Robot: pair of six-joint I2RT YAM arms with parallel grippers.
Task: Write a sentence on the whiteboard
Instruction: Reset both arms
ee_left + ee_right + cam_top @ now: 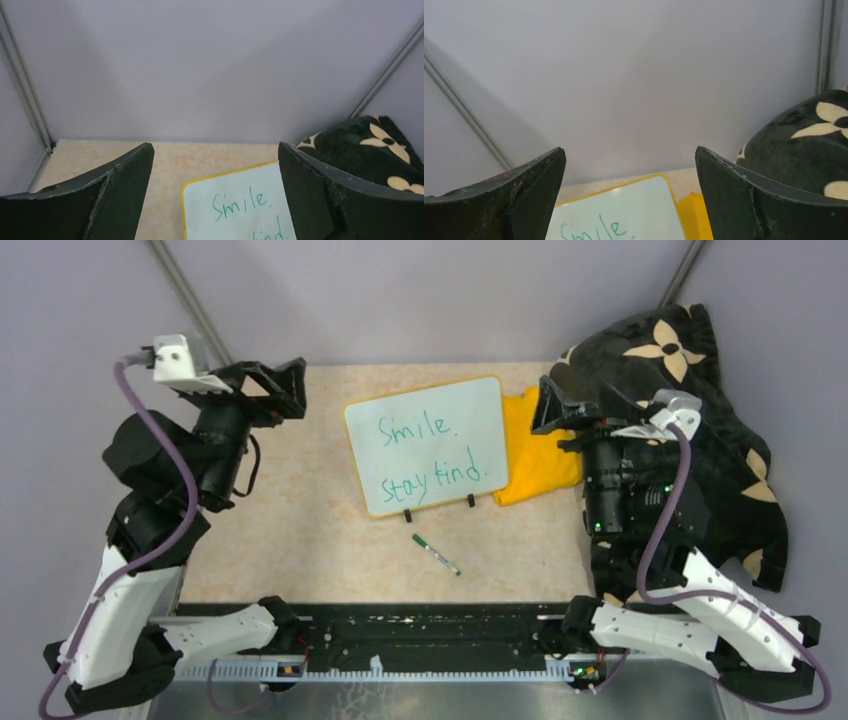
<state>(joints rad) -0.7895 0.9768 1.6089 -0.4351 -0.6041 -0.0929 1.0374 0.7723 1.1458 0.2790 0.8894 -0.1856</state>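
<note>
The whiteboard [428, 445] sits in the middle of the beige worktop [290, 530], towards the far wall and turned slightly anticlockwise in the overhead view. Its two black feet are at its near edge. On it the sentence [430, 450] runs in thin green handwriting over two lines, "Smile." above "stay kind." A yellow cloth [535, 450] lies against the board's right edge. Behind and to the right of the cloth, a dark fabric with cream flowers [700, 390] is heaped in the far right corner.

A marker pen [436, 554] with a pale barrel and green ends lies at an angle on the worktop. It is just in front of the board's feet, touching neither the board nor either arm.

The left claw [297, 390] hangs raised to the left of the board. Its fingers are spread wide with nothing between them; its wrist camera sees the board's upper left part below and the dark fabric to the right. The right claw [545, 405] hangs above the yellow cloth at the board's right side. It is likewise spread wide and holds nothing, and its wrist view shows the board's top edge [624, 210] between the fingers.
</note>
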